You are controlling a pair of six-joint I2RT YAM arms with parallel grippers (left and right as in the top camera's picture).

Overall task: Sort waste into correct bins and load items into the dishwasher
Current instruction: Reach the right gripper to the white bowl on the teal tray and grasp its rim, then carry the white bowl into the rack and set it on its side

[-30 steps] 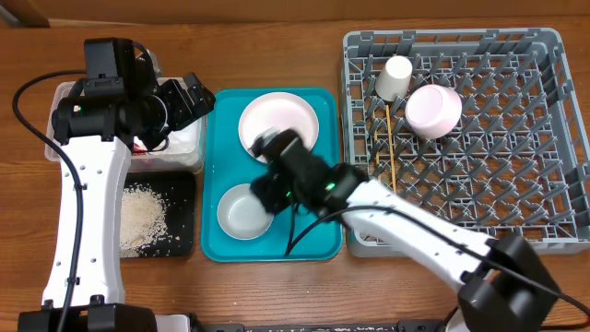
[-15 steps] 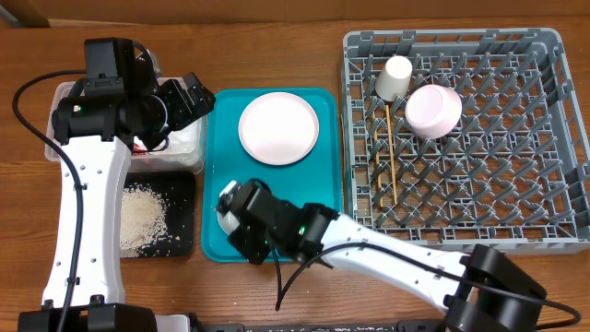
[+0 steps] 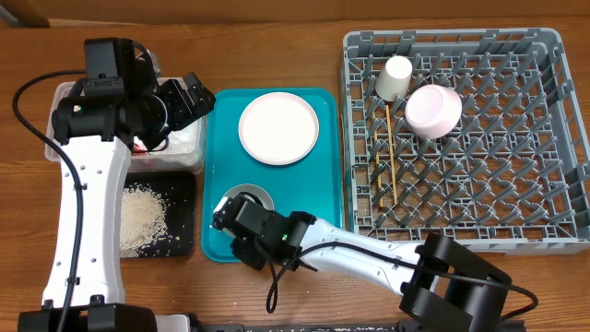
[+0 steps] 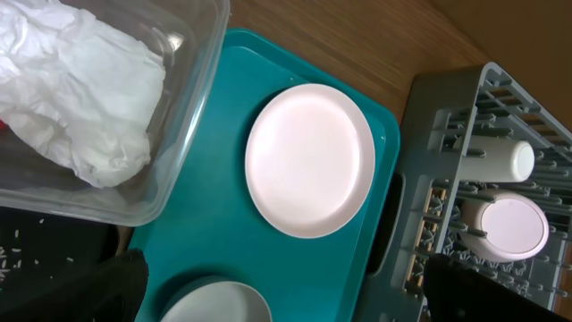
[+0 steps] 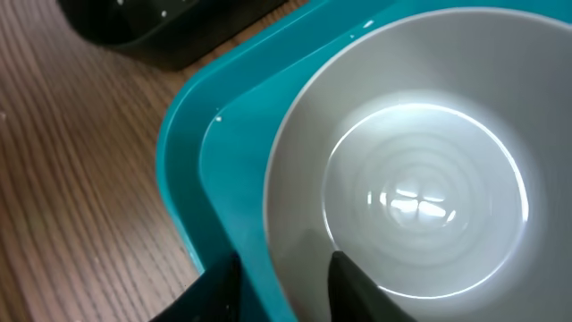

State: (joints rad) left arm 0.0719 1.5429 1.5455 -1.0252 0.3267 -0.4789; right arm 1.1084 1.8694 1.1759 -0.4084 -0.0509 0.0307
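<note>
The grey-white bowl sits at the front of the teal serving tray. My right gripper is open, its fingers straddling the bowl's near rim, one inside and one outside. The pale pink plate lies at the back of the tray. My left gripper is open and empty, above the clear tub. The tub holds the white napkin and the red wrapper. Rice lies in the black tray.
The grey dish rack at the right holds the white cup, the pink bowl and the chopsticks. The teal serving tray lies between the bins and the rack.
My right arm has swung from over the plate to the tray's front and lowered its gripper onto the grey-white bowl's near rim. The left arm has not moved.
</note>
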